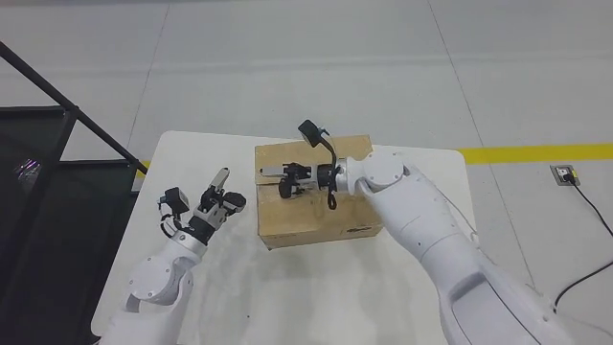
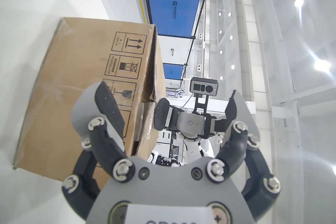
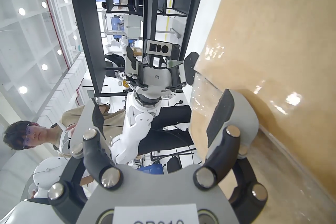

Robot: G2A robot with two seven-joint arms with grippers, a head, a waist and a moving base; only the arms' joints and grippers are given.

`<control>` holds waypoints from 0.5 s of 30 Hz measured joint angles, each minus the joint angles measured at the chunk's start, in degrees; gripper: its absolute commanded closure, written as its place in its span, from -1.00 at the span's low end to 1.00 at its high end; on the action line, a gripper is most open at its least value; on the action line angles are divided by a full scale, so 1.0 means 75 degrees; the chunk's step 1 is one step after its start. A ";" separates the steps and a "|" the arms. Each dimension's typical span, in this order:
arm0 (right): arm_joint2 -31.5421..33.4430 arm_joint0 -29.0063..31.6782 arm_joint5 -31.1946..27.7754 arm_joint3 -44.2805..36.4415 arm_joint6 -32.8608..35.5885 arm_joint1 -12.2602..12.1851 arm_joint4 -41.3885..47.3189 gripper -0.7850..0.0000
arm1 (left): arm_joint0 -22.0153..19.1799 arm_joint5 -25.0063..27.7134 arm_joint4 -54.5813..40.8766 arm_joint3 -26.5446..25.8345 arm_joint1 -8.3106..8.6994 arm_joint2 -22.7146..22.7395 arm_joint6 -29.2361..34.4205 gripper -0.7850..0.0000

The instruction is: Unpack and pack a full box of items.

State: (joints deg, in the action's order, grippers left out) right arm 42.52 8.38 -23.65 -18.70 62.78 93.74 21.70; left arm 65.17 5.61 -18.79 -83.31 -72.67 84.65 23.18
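white table (image 1: 192,153) holds a cardboard box (image 1: 316,220) at its middle. right gripper (image 1: 279,180) lies over the box top, fingers spread, empty. left gripper (image 1: 228,190) sits just beside the box, also spread and empty.

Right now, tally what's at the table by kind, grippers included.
Brown cardboard box: 1
Grey-and-black grippers: 2, the left gripper and the right gripper
Total: 3
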 measured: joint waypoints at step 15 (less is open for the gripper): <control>0.0537 -0.0042 0.0036 0.0095 0.0074 -0.0610 -0.0487 -1.00 | -0.0056 -0.0039 -0.0055 -0.0033 0.0050 0.0133 0.0145 -1.00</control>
State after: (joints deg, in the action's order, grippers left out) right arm 46.55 8.07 -23.38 -17.98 63.33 89.17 18.05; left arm 64.75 5.32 -19.21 -83.56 -72.30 85.65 24.27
